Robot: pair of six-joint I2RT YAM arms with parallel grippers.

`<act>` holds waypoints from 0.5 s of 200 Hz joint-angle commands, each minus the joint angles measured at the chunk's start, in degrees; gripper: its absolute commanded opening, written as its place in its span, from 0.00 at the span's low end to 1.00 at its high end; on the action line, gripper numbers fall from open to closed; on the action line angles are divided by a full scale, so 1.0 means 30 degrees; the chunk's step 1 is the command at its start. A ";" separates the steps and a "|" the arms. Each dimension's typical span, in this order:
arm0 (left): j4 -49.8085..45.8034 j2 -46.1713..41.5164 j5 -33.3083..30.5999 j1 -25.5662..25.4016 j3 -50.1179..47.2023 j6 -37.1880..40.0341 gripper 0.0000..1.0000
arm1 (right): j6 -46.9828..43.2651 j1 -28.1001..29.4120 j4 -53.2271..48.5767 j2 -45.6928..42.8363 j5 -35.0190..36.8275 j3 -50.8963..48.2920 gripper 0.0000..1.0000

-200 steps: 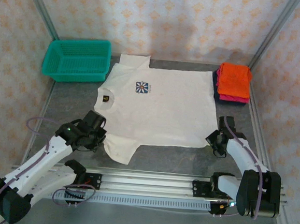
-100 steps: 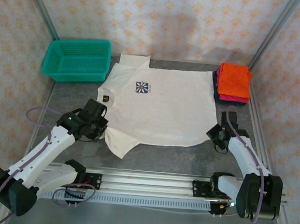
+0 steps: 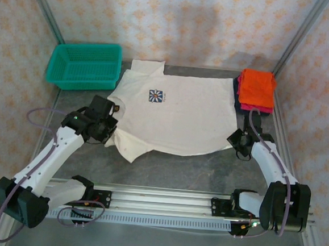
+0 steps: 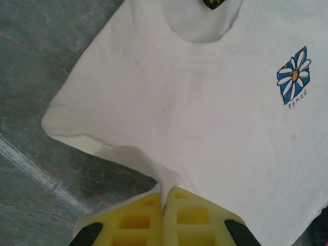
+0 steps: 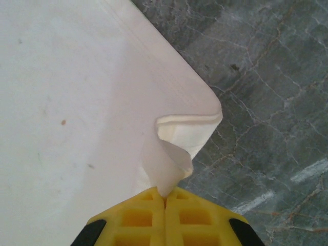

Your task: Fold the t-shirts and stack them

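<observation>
The white t-shirt lies spread front up on the grey table, its blue flower logo near the collar. My left gripper is shut on the shirt's near left edge beside the sleeve; in the left wrist view the yellow fingers pinch a raised fold of white t-shirt. My right gripper is shut on the near right hem corner; in the right wrist view its fingers clamp a curled bit of the shirt. Folded t-shirts are stacked at the far right, orange on top of pink and dark.
A teal mesh basket stands at the far left, just beside the shirt's far sleeve. Bare grey table runs between the shirt's near edge and the rail at the arms' bases. Patterned walls close in the sides and back.
Both grippers have moved away from the near edge toward the far side, drawing the shirt's near edge with them; the near sleeve has shifted up too.
</observation>
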 commanded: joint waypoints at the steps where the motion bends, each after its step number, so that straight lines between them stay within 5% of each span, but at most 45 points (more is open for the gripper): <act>1: 0.0147 0.0713 -0.0277 0.0199 0.1029 0.0907 0.00 | -0.0425 0.0064 0.0158 0.0782 -0.0071 0.1035 0.00; 100: 0.0078 0.4711 -0.0128 0.1220 0.3808 0.2717 0.00 | -0.1741 0.0053 0.0391 0.4557 0.0470 0.4618 0.00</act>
